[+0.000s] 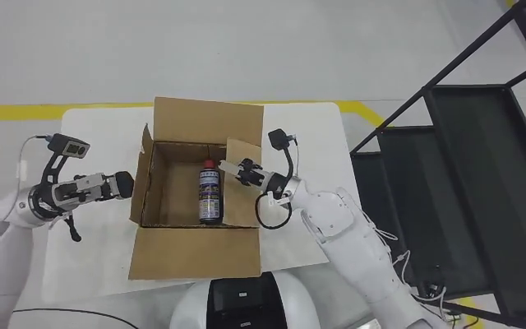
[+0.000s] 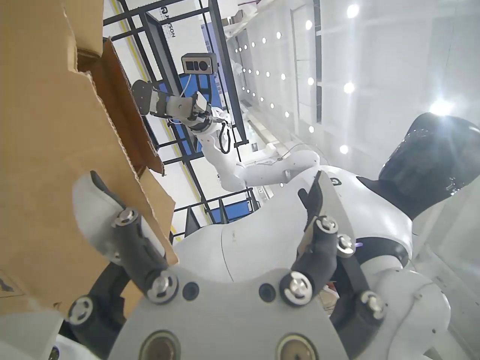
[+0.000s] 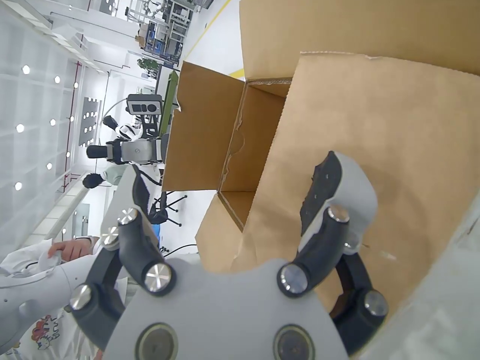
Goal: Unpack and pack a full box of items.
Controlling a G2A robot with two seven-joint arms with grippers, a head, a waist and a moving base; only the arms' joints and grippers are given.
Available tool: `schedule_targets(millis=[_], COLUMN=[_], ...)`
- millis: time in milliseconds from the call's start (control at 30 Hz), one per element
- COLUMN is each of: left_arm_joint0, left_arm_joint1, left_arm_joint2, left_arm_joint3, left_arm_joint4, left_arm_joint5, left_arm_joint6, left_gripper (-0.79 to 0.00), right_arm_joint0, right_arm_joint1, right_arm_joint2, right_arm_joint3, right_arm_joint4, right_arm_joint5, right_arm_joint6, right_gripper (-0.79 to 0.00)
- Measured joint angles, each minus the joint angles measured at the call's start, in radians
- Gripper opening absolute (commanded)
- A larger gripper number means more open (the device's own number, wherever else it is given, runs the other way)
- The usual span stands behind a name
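Observation:
An open cardboard box (image 1: 197, 123) stands in the middle of the white table (image 1: 99, 132). A dark blue spray can (image 1: 210, 193) with a red cap lies on the box floor. My right gripper (image 1: 241, 171) is at the box's right side flap (image 3: 375, 132); in the right wrist view it (image 3: 232, 185) is open, with the flap's edge running between its fingers. My left gripper (image 1: 123, 185) is just outside the box's left wall. In the left wrist view it (image 2: 206, 200) is open, one finger (image 2: 97, 204) close against the cardboard (image 2: 37, 114), nothing held.
A black metal stair frame (image 1: 460, 164) stands right of the table. A yellow line (image 1: 33, 109) runs along the floor behind it. The box's front flap (image 1: 197, 251) hangs out toward the table's near edge. Bare table lies left and right of the box.

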Motion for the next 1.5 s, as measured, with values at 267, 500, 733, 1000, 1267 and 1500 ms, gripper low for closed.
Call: schedule_targets(millis=[267, 500, 733, 1000, 1267, 1500], left_arm_joint0=[0.000, -0.017, -0.159, -0.219, -0.222, -0.182], left_arm_joint1=[0.000, -0.004, -0.022, -0.023, -0.025, -0.018], left_arm_joint2=[0.000, 0.056, 0.207, 0.273, 0.321, 0.244], left_arm_joint3=[0.000, -0.017, 0.029, 0.042, 0.000, -0.028], left_arm_joint4=[0.000, 0.076, 0.260, 0.455, 0.534, 0.304], left_arm_joint5=[0.000, 0.031, 0.006, 0.007, 0.011, -0.039], left_arm_joint6=[0.000, 0.026, 0.010, 0.036, 0.072, 0.040], left_gripper=[0.000, 0.000, 0.000, 0.000, 0.000, 0.000], right_arm_joint0=[-0.001, 0.001, 0.033, 0.070, 0.075, 0.010], right_arm_joint1=[0.000, 0.000, -0.002, -0.005, -0.001, 0.005], right_arm_joint2=[0.001, -0.005, -0.034, -0.076, -0.077, -0.034], right_arm_joint3=[-0.001, -0.002, 0.040, 0.087, 0.074, -0.014], right_arm_joint4=[0.000, 0.000, -0.018, -0.033, -0.039, 0.152], right_arm_joint5=[0.000, 0.001, 0.023, 0.058, 0.069, 0.000], right_arm_joint6=[0.000, -0.016, -0.009, 0.037, 0.045, 0.096], right_gripper=[0.000, 0.000, 0.000, 0.000, 0.000, 0.000])
